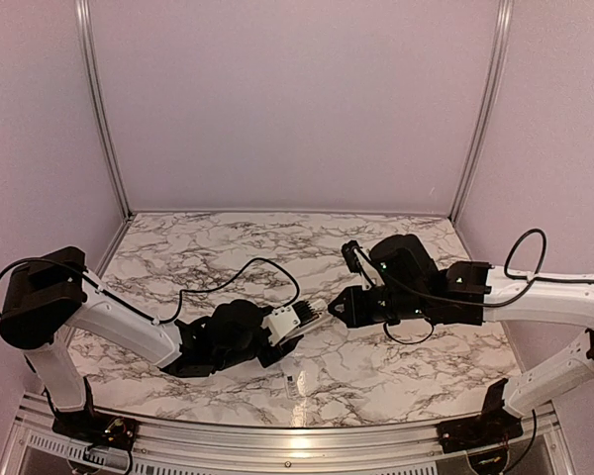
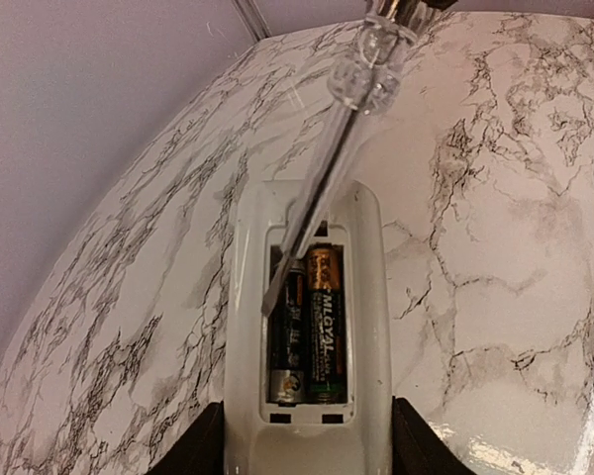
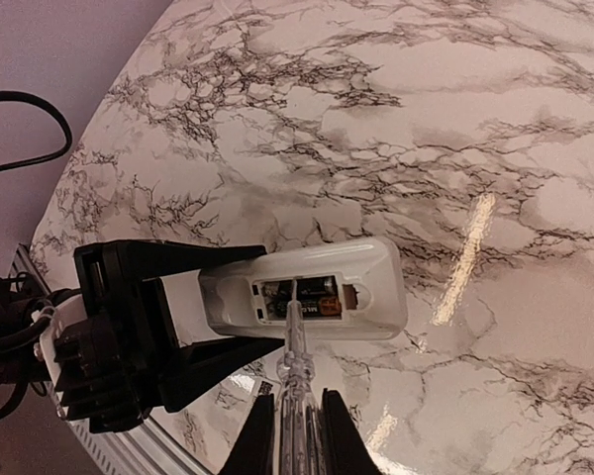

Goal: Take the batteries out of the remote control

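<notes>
My left gripper (image 2: 307,441) is shut on the near end of the white remote control (image 2: 371,297) and holds it back side up above the table. The cover is off the dark recess. Two batteries lie in it side by side, one with an orange end (image 2: 327,327) and a darker one (image 2: 289,341). My right gripper (image 3: 295,427) is shut on a clear-handled screwdriver (image 3: 295,371). Its blade tip reaches into the recess beside the darker battery (image 3: 277,293). In the top view the two grippers (image 1: 295,323) (image 1: 339,303) meet over the front middle of the table, with the remote control (image 1: 315,311) between them.
A small pale strip (image 1: 299,382) lies on the marble table (image 1: 228,247) near the front edge, just below the grippers. A black cable (image 1: 247,265) loops over the table behind the left arm. Walls with metal posts enclose the back and sides.
</notes>
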You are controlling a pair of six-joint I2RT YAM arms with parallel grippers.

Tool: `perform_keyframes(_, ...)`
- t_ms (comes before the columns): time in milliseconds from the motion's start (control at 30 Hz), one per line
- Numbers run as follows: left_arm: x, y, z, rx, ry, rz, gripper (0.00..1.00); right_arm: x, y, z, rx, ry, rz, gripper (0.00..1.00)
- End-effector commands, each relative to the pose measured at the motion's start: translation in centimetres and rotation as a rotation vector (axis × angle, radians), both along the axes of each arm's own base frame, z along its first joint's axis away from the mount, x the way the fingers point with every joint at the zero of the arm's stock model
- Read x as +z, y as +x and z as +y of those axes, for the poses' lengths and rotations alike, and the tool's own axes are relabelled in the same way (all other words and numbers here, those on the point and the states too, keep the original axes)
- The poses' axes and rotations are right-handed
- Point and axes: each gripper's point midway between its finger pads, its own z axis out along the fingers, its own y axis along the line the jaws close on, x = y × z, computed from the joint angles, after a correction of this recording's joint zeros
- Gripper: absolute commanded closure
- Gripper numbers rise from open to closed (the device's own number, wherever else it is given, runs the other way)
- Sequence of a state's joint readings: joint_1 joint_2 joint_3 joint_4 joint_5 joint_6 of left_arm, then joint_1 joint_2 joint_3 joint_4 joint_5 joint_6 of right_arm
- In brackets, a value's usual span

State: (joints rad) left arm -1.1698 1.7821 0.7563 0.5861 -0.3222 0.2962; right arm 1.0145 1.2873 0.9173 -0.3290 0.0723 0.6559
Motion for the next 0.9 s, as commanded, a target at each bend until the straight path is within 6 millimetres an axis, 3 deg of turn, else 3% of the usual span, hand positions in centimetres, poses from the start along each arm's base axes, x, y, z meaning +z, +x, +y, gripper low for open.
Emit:
perform_keyframes(0,0.9,-0.4,-0.9,-0.032,-0.039,-0.006,1.0,-0.2,-0.1,0.0,-0.009,0.003,0.004,1.0)
perform_keyframes(500,0.8,1.3,-0.4,0.071,-0.03,-0.034,1.0,0.4,-0.4,-0.7,-0.022,0.005,0.007,1.0)
perform_keyframes(867,1.2,1.4,-0.1,0.087,-0.042,-0.041,1.0,-0.7,0.4,0.4,-0.019,-0.021,0.009,1.0)
